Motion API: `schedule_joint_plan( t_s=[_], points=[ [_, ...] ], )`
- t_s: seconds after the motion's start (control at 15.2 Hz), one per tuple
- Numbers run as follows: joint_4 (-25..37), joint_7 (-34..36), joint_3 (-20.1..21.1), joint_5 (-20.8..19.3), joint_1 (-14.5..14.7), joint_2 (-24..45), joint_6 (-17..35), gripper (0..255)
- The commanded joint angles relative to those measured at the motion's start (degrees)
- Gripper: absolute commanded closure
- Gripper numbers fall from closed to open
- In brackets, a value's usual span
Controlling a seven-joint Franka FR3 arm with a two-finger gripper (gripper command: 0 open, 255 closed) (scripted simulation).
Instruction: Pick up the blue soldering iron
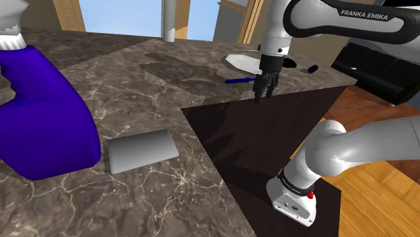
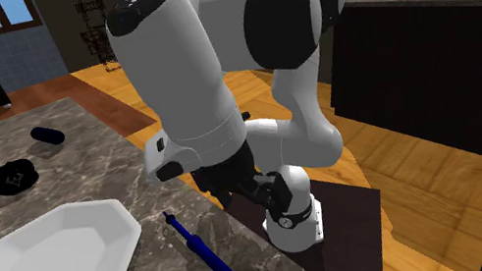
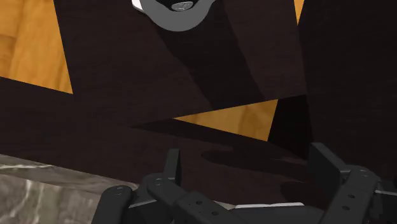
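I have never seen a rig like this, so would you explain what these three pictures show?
This is a white robot arm on a dark box, its stand, beside a marble counter. The shoulder view looks down from beside the stand, the second exterior view faces the arm across the counter, the wrist view comes from a camera on the hand. The arm ends in a black claw whose two fingers stand open, holding nothing. On the counter lie a white plate, a blue soldering iron beside it, a flat grey slab and a large blue shape. The iron is its target.
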Motion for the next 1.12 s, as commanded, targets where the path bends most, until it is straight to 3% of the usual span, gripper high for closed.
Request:
schedule_joint_plan(
  t_s=[0.0,0.33,0.73,1.06],
  points=[
    [0.0,0.0,0.0,0.0,0.0,0.0,0.0,0],
    [10.3,-29.7,-6.9,-6.3,9.3,8.5,0.7,0],
    [22.2,-63.7,-12.9,-9.3,20.8,16.2,1.3,0],
    [17.8,-63.6,-13.2,-9.5,20.6,15.6,5.0,0]
  ],
)
